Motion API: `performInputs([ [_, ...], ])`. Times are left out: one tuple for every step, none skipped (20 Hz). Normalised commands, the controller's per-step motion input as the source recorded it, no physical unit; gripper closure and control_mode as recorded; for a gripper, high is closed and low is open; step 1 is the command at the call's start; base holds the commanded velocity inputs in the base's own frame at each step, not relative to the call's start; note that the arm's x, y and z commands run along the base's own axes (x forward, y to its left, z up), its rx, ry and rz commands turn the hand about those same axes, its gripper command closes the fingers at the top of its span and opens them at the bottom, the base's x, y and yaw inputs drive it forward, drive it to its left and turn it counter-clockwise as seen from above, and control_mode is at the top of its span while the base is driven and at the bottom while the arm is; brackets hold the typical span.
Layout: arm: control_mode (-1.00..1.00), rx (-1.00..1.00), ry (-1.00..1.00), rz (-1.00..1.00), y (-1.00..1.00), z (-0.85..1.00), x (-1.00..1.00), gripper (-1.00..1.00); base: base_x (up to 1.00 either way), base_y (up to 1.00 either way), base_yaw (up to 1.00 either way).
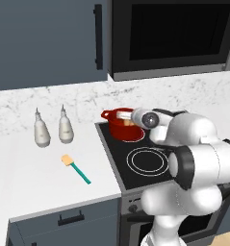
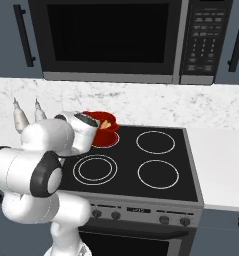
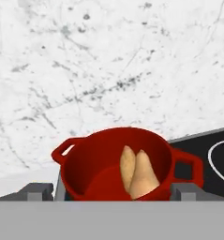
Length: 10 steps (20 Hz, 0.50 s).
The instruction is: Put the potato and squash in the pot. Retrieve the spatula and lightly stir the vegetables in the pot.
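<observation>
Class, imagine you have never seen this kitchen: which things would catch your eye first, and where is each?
The glossy red pot on the stove's back left burner stands out, with two tan vegetables lying side by side inside it. The open gripper hangs just above its rim. On the white counter left of the stove lies the teal-handled spatula, in front of two pale bottles.

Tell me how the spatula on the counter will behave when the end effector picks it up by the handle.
The spatula looks stiff, so it likely won't droop. Its teal handle is thin and lies flat on the white counter, so a grasp probably leaves little margin and it may slip or pivot. The yellow-tan blade at one end could make it tilt blade-down.
</observation>
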Motion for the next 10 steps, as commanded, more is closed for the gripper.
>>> performInputs([
  [-1.00,0.06,0.00,0.02,0.33,1.00,-0.78,-1.00,0.00,0.00,0.00],
  [-1.00,0.06,0.00,0.02,0.32,1.00,-0.84,-1.00,0.00,0.00,0.00],
  [-1.00,0.05,0.00,0.03,0.34,1.00,-0.86,-1.00,0.00,0.00,0.00],
  [-1.00,0.04,0.05,0.04,0.41,1.00,-0.84,-1.00,0.00,0.00,0.00],
  [-1.00,0.03,0.13,0.05,0.45,1.00,-0.79,-1.00,0.00,0.00,0.00],
  [-1.00,0.03,0.20,0.05,0.48,1.00,-0.75,-1.00,0.00,0.00,0.00],
  [-1.00,0.03,0.27,0.05,0.52,1.00,-0.70,-1.00,0.00,0.00,0.00],
  [-1.00,0.03,0.31,0.05,0.56,1.00,-0.66,-1.00,0.00,0.00,0.00],
  [-1.00,0.03,0.33,0.04,0.59,1.00,-0.66,-1.00,0.00,0.00,0.00],
  [-1.00,0.02,0.35,0.04,0.61,1.00,-0.62,-1.00,0.00,0.00,0.00],
])
